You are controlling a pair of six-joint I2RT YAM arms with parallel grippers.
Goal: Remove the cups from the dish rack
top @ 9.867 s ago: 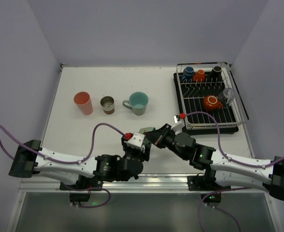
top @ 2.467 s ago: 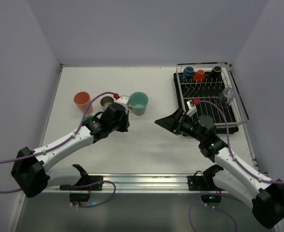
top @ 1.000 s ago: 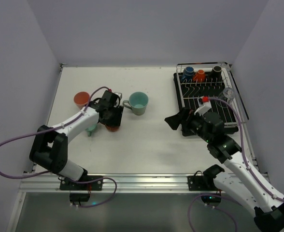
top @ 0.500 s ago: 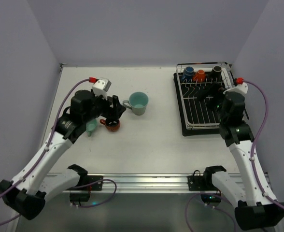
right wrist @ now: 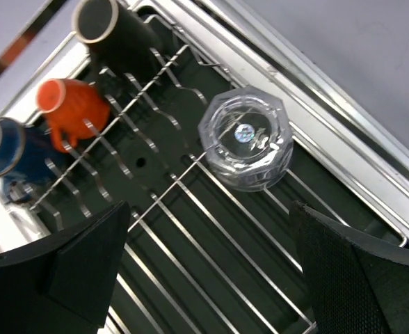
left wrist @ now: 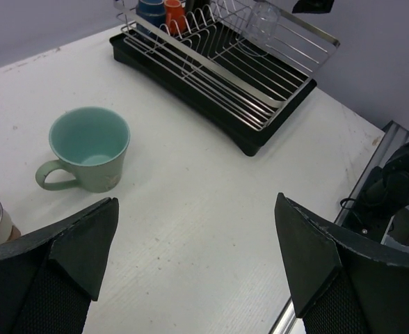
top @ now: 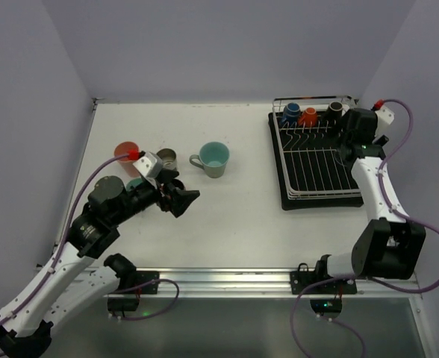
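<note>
The dish rack (top: 320, 168) stands at the far right. At its far end are a blue cup (right wrist: 6, 149), an orange cup (right wrist: 72, 104) and a black cup (right wrist: 114, 31). A clear glass (right wrist: 246, 136) sits upside down by the right rim. My right gripper (right wrist: 208, 229) hangs open just above the wires, with the glass a little beyond its fingertips. On the table's left stand a salmon tumbler (top: 125, 151), a metallic-brown cup (top: 166, 157), a teal mug (top: 213, 159) and a small teal cup (top: 135, 183). My left gripper (left wrist: 196, 209) is open and empty over bare table near the teal mug (left wrist: 90, 148).
The rack (left wrist: 218, 66) has a raised silver rim and rows of upright tines around the far cups. The table's near edge and a metal rail (left wrist: 371, 174) lie to the right in the left wrist view. Purple walls close in the table on three sides.
My left gripper opened, left an orange cup by the metallic-brown cup and rose. My right arm swung out to the rack's far right, above the clear glass.
</note>
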